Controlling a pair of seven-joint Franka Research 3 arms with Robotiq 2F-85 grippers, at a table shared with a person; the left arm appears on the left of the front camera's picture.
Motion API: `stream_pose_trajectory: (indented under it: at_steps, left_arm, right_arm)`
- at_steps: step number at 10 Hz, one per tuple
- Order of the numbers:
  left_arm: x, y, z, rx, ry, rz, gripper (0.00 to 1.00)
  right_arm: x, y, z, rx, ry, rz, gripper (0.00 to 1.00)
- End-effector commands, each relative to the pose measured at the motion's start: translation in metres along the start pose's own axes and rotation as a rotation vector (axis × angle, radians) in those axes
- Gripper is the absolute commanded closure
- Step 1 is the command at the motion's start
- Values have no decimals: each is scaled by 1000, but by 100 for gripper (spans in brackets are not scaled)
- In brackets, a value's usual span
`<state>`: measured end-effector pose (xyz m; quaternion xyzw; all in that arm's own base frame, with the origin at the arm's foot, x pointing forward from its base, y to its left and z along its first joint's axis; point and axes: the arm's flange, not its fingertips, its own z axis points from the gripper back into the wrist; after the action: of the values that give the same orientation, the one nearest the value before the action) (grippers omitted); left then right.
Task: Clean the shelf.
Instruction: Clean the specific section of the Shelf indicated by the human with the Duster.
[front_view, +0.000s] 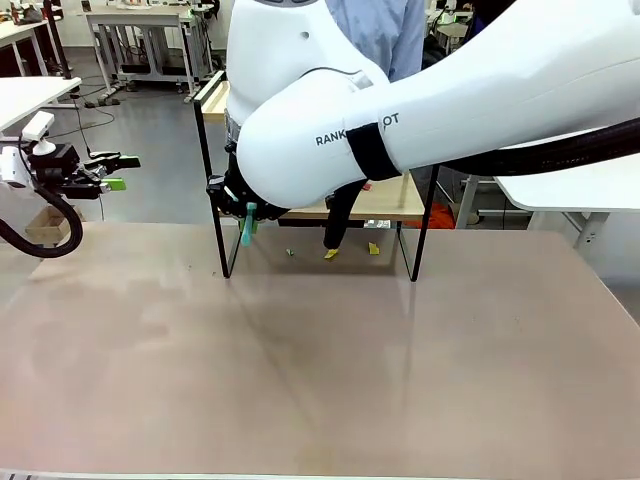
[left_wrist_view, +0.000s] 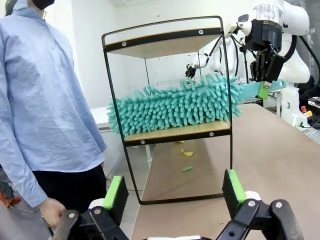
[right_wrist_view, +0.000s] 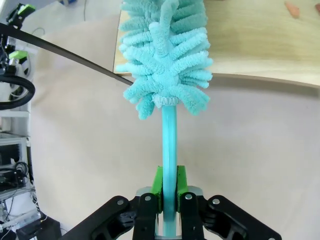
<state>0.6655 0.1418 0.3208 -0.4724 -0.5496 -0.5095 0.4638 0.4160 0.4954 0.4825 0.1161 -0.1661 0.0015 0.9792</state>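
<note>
1. There is one shelf (left_wrist_view: 170, 134) with two wooden boards in a black frame. It stands at the middle of the table's (front_view: 320, 380) far edge, just in front of the one person (left_wrist_view: 45, 100) in a blue shirt.
2. One teal duster (left_wrist_view: 175, 105) lies with its fluffy head along the lower board. Its flat handle sticks out past the frame's end rail.
3. Of the two grippers, the right gripper (right_wrist_view: 169, 182) is clamped on the duster's handle, green pads pressed to both sides. The left gripper (left_wrist_view: 172, 192) stands wide apart and holds nothing.
4. Three small scraps (left_wrist_view: 187, 151) lie on the table under the shelf: two yellow and one green.
5. In the front view the right arm's bulk covers most of the shelf. Only the left upright, the left end of the upper board, part of the lower board and the right leg are visible, and of the duster only the handle tip.
6. The person's head and legs are cut off, and one hand (left_wrist_view: 50, 210) hangs low by the left gripper's fingers.
7. In the right wrist view the duster's head hides the left part of the board's near edge.
8. The table in front of the shelf is wide and bare. The left gripper sits near the table's far left corner, well apart from the shelf.
</note>
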Motion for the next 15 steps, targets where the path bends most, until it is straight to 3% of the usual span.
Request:
stream_pose_trajectory:
  at_steps: [1,5,10,15]
  left_arm:
    - [3,-3,-2,1,-2,-16,0]
    - [3,-3,-2,1,-2,-16,0]
    - [3,-3,-2,1,-2,-16,0]
    - [3,-3,-2,1,-2,-16,0]
  right_arm:
    - [0,-1,3,-12,-7,9,87]
    - [0,0,0,-4,-2,3,87]
    - [-3,-75,26,-25,116,-78,87]
    - [-13,-172,55,-55,153,-216,87]
